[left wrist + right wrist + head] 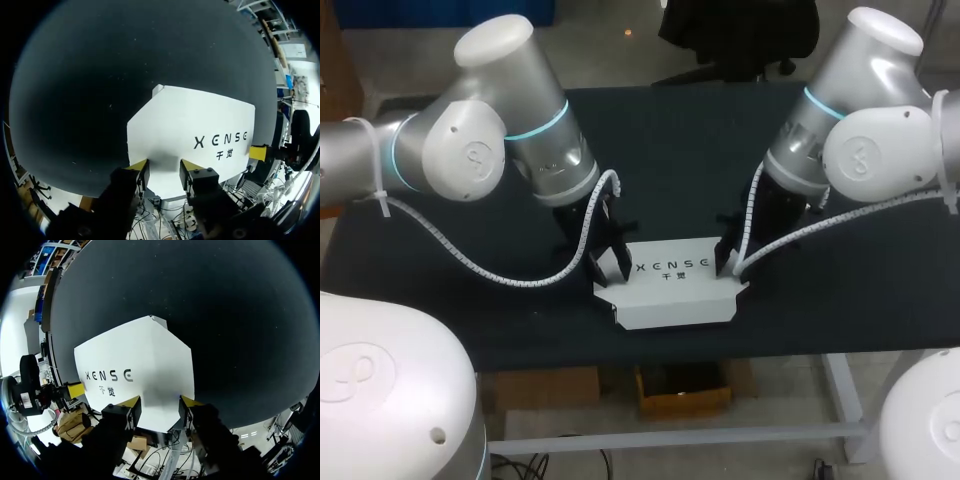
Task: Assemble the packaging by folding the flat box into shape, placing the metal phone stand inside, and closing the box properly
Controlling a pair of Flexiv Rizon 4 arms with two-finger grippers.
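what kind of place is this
Probably a robotics lab bench: a dark table, a flat white box on it, and my left pincer and right pincer at its two ends.

Box (672, 290) far corners hidden by jaws — contact w/ it unclear.

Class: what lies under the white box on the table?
The box lies flat on the black table, which shows all around it. Anything directly beneath the box is covered and cannot be seen.
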